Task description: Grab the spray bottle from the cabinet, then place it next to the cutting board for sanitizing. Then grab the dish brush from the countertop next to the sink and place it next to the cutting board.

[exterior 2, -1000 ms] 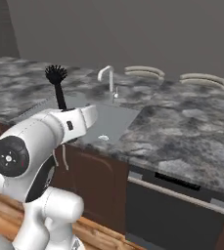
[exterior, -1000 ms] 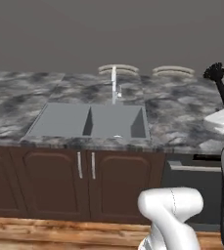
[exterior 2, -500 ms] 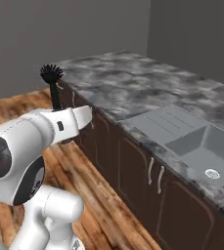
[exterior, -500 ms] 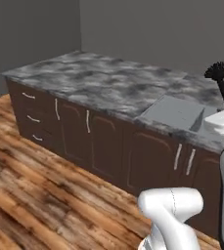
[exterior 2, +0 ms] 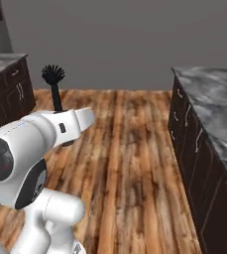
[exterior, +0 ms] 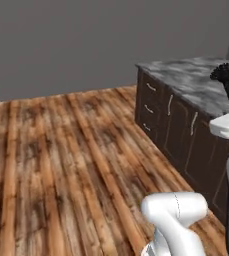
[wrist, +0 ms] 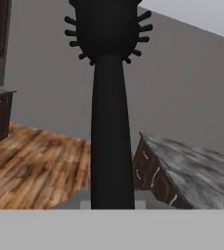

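Clamped nearly shut on the handle of the dish brush [wrist: 111, 112], the gripper [wrist: 112, 202] is carried at chest height with the brush standing upright, bristle tuft at the top. In the left base view the dish brush [exterior: 227, 86] rises above the white wrist at the right edge of the picture; in the right base view it [exterior 2: 54, 85] is seen standing up behind the forearm. Nothing is touched by the brush except the jaws.

Wooden floor [exterior: 71, 160] lies ahead of the base, and one end of the countertop [exterior: 196, 80] with its dark drawers [exterior: 158, 107] is seen at the right. A second run of marbled slab [exterior 2: 219, 109] is seen at the left of the right base view. The cutting board is not pointed out, so its place cannot be told.

The step in hand is judged to be the second carry: the brush lifted and being taken to the board, with the spray bottle presumably dealt with. Next, the board must be brought into view, the arm reached over the slab beside it, the brush lowered onto bare stone just beside the board's edge, and the jaws opened.
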Available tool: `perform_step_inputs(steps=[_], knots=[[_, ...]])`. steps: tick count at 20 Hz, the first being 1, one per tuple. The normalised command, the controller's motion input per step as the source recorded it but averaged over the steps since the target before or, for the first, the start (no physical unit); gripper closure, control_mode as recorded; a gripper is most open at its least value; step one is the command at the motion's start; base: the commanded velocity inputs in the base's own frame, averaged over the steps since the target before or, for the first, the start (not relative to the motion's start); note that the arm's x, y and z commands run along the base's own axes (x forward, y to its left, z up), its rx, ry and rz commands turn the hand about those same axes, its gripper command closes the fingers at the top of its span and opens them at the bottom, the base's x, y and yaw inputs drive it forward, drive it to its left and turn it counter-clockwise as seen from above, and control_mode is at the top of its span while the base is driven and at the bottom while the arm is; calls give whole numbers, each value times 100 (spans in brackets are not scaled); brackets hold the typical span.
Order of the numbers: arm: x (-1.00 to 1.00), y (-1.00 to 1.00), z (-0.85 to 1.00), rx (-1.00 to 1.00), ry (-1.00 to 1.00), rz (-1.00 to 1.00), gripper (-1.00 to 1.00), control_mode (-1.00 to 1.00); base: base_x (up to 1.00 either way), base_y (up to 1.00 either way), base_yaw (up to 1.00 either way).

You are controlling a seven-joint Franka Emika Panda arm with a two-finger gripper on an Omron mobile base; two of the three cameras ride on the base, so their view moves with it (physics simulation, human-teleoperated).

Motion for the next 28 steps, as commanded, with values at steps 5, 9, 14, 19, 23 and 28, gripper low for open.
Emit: perform_step_inputs(steps=[5,9,14,19,23,28], knots=[[0,0,0,0,0,0,100,100,7,31,90],[0,0,0,0,0,0,100,100,97,0,57],[0,0,0,0,0,0,100,100,100,-4,48],[0,0,0,0,0,0,100,100,100,0,38],[0,0,0,0,0,0,100,100,100,0,43],[0,0,0,0,0,0,100,100,100,-13,54]])
